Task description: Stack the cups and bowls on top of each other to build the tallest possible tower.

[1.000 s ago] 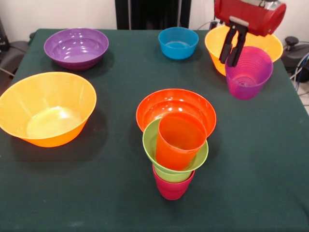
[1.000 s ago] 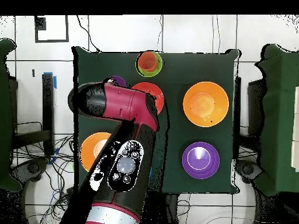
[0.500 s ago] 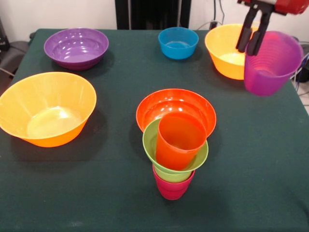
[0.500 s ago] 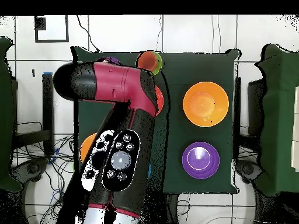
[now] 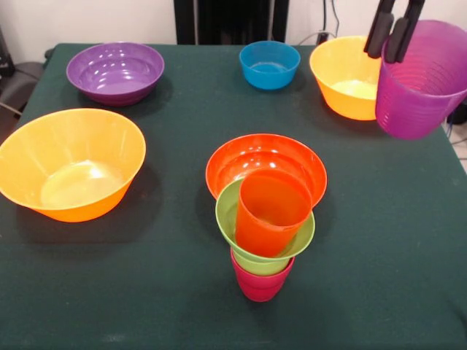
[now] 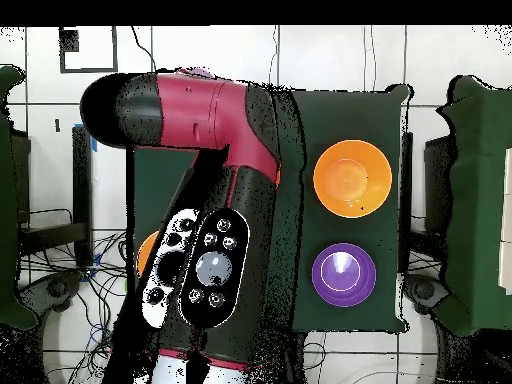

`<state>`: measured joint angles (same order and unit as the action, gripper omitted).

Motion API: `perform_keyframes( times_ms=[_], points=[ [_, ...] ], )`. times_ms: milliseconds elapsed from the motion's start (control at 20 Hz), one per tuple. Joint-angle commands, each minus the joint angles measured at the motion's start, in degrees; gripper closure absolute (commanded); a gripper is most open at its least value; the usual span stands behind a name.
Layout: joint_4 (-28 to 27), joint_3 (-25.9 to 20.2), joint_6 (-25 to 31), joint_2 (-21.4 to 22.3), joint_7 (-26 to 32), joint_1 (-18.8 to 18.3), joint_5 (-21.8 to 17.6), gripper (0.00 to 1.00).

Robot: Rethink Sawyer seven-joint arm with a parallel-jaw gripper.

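The bowls, such as the large orange bowl (image 5: pixel 71 162), and the ribbed translucent purple cup (image 5: pixel 422 80) look like glossy smooth plastic, while the dark green table cover (image 5: pixel 394 240) looks like matt cloth.

My front camera looking down across the desk (image 5: pixel 109 292), fairly near, my overhead camera straight down, higher, both sharing the desktop

Table (image 5: pixel 408 240): you see dark green cloth.
Large bowls (image 5: pixel 69 164): orange, yellowish inside.
Far-left bowl (image 5: pixel 115 71): purple.
Small far bowl (image 5: pixel 269 64): blue.
Middle bowl (image 5: pixel 255 157): red-orange.
Tower (image 5: pixel 264 233): crimson cup lowest, lime green above, orange-red on top.
Lifted cup (image 5: pixel 423 84): translucent purple, ridged bands.
Gripper (image 5: pixel 394 33): black fingers.
Arm (image 6: pixel 190 110): you see crimson and black.
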<state>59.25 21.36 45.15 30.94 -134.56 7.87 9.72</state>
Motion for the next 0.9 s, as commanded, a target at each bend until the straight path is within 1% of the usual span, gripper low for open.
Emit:
perform_keyframes(
  times_ms=[50,600,900],
  points=[
    [-4.6,-5.2,8.2,-4.1,8.1,-2.7,-5.3,1.0],
    [-3.7,-6.1,5.5,-4.4,8.6,-3.6,-8.2,1.0],
    [-6.1,-6.2,5.6,-5.5,8.8,-4.1,-9.5,1.0]
  ],
)
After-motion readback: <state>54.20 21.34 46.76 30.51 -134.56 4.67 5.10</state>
